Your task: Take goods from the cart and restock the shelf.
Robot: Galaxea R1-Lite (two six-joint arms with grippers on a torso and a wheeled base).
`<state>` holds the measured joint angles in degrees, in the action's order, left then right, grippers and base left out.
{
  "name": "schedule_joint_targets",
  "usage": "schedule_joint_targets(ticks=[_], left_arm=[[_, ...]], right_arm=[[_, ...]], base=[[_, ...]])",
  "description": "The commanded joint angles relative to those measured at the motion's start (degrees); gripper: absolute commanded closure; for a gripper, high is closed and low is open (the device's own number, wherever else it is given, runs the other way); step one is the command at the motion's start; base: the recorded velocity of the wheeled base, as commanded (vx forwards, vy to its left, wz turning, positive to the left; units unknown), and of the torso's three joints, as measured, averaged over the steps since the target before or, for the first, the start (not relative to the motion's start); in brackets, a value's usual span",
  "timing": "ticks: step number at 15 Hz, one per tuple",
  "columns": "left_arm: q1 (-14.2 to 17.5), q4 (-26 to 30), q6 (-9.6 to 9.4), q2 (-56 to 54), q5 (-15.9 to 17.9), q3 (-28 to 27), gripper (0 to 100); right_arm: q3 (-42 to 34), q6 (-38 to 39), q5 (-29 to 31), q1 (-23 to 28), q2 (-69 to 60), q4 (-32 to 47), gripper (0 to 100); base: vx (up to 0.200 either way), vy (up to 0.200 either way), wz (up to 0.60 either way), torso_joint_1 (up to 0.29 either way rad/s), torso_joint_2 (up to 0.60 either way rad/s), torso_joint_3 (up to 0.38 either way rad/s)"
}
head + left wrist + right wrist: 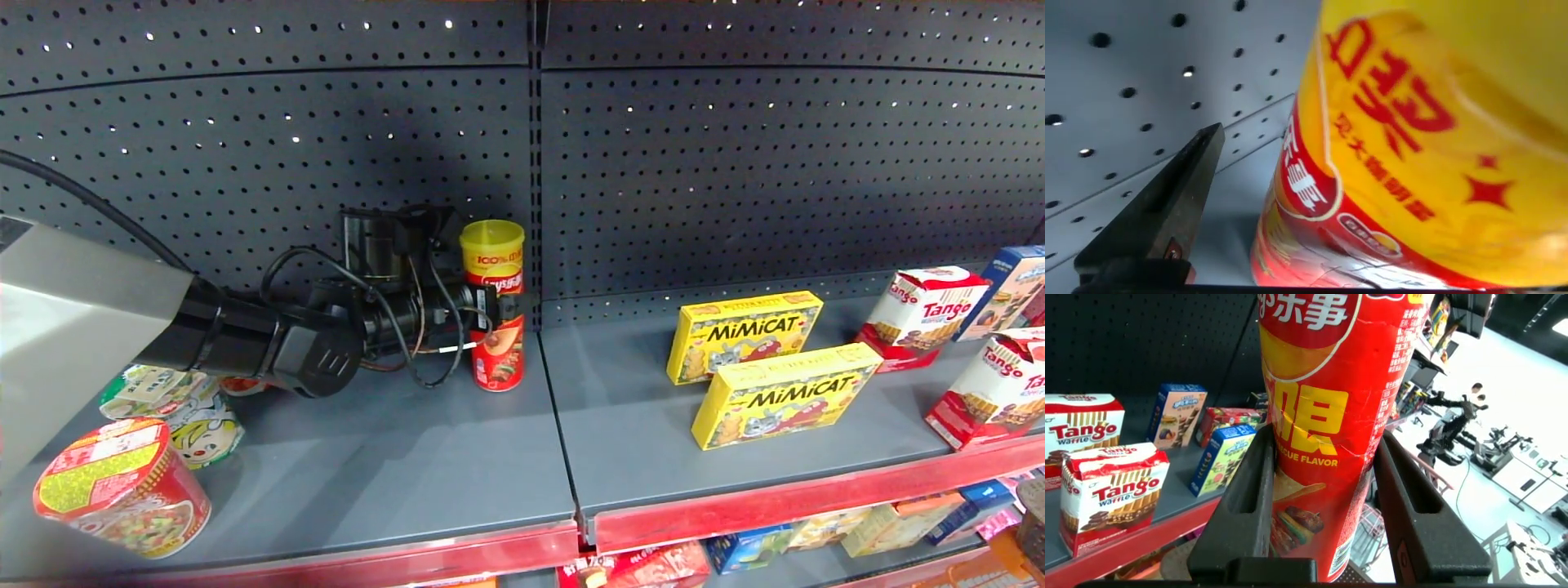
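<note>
A tall chips can with a yellow lid stands upright on the grey shelf, close to the pegboard back. My left gripper reaches in from the left and sits around the can's middle. The left wrist view shows the can very near, with one dark finger standing apart from it across a gap, so the gripper is open. A second, red chips can stands upright in my right gripper, which is shut on it, both fingers pressed against its sides.
Two cup noodle tubs lie at the shelf's left front. Two yellow boxes lie right of the divider, and wafer boxes stand at the far right. Bare shelf lies in front of the can.
</note>
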<state>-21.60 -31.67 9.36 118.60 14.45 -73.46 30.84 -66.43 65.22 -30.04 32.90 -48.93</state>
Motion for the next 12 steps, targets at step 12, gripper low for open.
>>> schedule_joint_targets(ticks=[12], left_arm=[[-0.20,-0.15,-0.84,-0.21,0.06,0.77,0]], right_arm=[[0.27,-0.02,0.00,-0.02,-0.56,-0.02,100]], base=[[0.000,0.000,0.00,0.000,0.00,0.000]])
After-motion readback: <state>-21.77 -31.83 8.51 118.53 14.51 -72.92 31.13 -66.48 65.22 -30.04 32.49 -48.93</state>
